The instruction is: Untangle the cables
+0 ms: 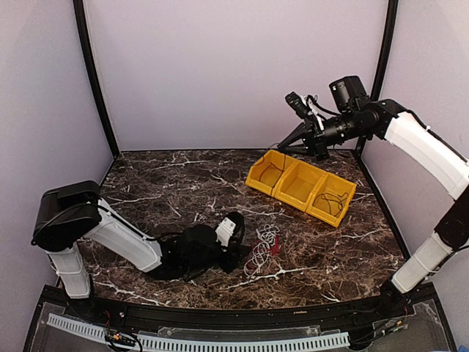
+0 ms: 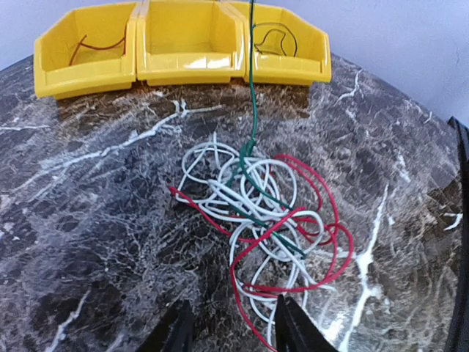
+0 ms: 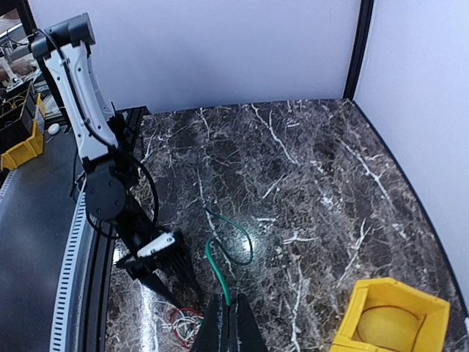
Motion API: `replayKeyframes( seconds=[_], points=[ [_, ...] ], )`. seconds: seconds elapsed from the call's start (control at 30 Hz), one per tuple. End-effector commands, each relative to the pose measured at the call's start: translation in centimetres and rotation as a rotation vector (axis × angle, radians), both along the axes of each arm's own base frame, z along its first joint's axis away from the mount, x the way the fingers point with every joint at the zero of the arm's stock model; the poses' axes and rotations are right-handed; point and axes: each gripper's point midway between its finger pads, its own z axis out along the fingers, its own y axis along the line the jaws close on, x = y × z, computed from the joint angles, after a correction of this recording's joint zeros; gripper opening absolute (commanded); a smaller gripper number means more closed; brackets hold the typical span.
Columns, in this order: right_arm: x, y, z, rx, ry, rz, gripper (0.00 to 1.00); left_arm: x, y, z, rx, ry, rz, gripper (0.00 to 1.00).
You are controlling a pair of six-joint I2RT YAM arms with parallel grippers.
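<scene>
Right gripper (image 3: 229,323) pinches the green wire (image 2: 251,110) taut while the left gripper (image 2: 234,326) sits spread, empty — any pull could drag the whole tangle (image 2: 264,227) along — or cinch it.

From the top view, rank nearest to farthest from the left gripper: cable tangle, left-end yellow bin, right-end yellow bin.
1. Cable tangle, mid-table, towards the front.
2. Left-end yellow bin, behind the tangle.
3. Right-end yellow bin, far right of the row.
</scene>
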Motion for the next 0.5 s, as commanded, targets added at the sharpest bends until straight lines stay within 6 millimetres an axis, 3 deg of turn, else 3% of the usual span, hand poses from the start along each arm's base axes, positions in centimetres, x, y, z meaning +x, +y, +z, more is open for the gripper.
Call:
replayKeyframes(
  seconds=[0.0,0.03,0.2,0.33,0.47],
  points=[
    [-1.1,0.8,-1.7,0.025,0.040,0.032,0.00,-0.7,2.0,5.0,-0.021,0.006,0.027,0.42],
    [-1.2,1.0,-2.4,0.017,0.053,0.037,0.00,-1.0,2.1,6.6,-0.046,-0.004,0.011,0.44],
    [-1.9,2.5,-4.2,0.001,0.105,0.079,0.00,-2.3,2.1,10.8,-0.101,-0.045,-0.075,0.49],
    [-2.2,3.7,-2.9,0.023,0.127,0.119,0.00,-2.1,0.6,14.1,-0.194,-0.120,-0.111,0.51],
    [-2.5,4.4,-1.4,0.039,0.127,0.141,0.00,-1.4,-1.6,15.7,-0.250,-0.171,-0.129,0.52]
  ],
)
